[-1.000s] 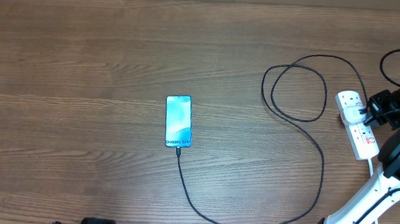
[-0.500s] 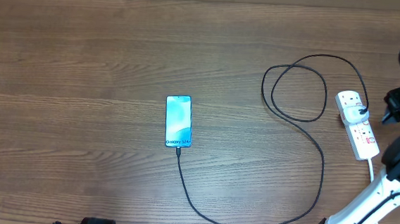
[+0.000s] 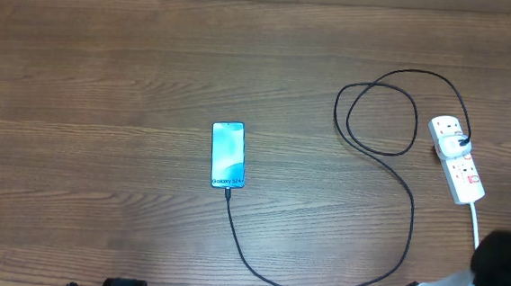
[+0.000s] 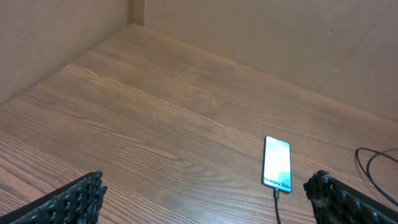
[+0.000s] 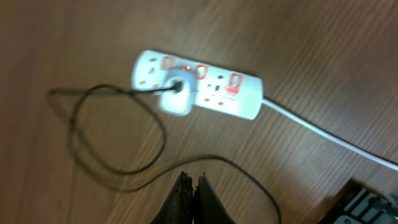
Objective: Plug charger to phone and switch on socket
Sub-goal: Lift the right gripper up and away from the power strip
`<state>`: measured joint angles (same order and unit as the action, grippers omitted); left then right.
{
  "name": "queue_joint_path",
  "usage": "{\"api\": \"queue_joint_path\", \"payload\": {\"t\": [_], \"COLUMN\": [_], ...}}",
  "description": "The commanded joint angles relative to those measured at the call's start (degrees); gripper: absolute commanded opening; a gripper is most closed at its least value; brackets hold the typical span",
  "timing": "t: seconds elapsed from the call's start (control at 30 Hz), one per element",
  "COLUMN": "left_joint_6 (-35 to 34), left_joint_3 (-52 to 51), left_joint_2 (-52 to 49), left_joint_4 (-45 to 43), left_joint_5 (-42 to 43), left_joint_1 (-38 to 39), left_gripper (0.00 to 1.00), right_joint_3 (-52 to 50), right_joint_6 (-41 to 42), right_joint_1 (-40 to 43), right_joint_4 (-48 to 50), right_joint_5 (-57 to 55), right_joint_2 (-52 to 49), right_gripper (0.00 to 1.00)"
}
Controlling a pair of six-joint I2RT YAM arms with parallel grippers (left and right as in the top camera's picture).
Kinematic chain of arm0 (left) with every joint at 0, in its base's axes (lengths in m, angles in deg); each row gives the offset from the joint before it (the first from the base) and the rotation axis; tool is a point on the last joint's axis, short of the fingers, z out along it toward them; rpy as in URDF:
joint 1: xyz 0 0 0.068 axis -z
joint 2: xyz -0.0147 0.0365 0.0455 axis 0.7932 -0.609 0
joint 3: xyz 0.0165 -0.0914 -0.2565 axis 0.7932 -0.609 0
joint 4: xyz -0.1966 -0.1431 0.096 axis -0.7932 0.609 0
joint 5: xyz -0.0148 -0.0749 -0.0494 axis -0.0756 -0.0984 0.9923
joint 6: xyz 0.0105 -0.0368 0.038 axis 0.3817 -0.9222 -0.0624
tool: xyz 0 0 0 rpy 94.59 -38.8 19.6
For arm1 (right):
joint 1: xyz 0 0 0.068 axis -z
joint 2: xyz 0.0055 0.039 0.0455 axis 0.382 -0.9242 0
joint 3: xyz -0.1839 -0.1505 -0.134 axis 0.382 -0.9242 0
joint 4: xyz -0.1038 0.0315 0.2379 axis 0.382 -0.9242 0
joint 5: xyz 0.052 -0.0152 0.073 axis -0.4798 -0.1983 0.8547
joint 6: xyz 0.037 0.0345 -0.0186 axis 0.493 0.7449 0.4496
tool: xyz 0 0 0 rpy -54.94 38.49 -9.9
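Charger (image 3: 413,213) runs limp and light from socket (image 3: 456,160), at the right of the surface (image 3: 107,78), to phone (image 3: 228,155) at centre, tip seemingly seated; grip it by the stiff tip only. Left claw (image 4: 205,186) gapes wide; right claw (image 5: 194,183) is pinched closed, empty.

Matt wood-grain table (image 3: 108,61), glossy white plastic socket (image 3: 457,162)
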<state>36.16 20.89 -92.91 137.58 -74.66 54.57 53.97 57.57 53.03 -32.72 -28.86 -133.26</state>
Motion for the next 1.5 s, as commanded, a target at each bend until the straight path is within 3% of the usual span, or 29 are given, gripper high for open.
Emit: {"api": "queue_joint_path", "payload": {"t": [0.0,0.3,0.7,1.1,1.27,1.47], "left_joint_6": [-1.2,-1.2,-1.2,-1.2,-1.2,-1.2], "left_joint_3": [-0.3,-0.3,-0.3,0.9,0.9,0.9], "left_joint_2": [0.7,5.3,16.1,16.3,16.3,16.3], "left_joint_4": [-0.3,-0.3,0.4,2.4,2.4,2.4], "left_joint_5": [-0.6,-0.6,-0.6,-0.6,-0.6,-0.6], "left_joint_1": [-1.0,-6.1,-6.6,-6.7,-6.7,-6.7], "left_gripper": [1.00,0.99,1.00,0.99,1.00,0.99], "right_joint_3": [1.4,1.2,1.0,0.9,0.9,0.8], "right_joint_6": [-1.1,-1.1,-3.7,-10.6,-12.5,-14.2], "right_joint_1": [-2.0,-3.6,-3.6,-3.6,-3.6,-11.5], "right_joint_4": [0.0,0.0,0.0,0.0,0.0,0.0], "right_joint_5": [4.4,6.7,14.4,14.4,14.0,15.3], "right_joint_2": [9.2,21.7,25.1,33.4,40.4,47.1], "right_gripper": [0.04,0.04,0.04,0.04,0.11,0.09]}}
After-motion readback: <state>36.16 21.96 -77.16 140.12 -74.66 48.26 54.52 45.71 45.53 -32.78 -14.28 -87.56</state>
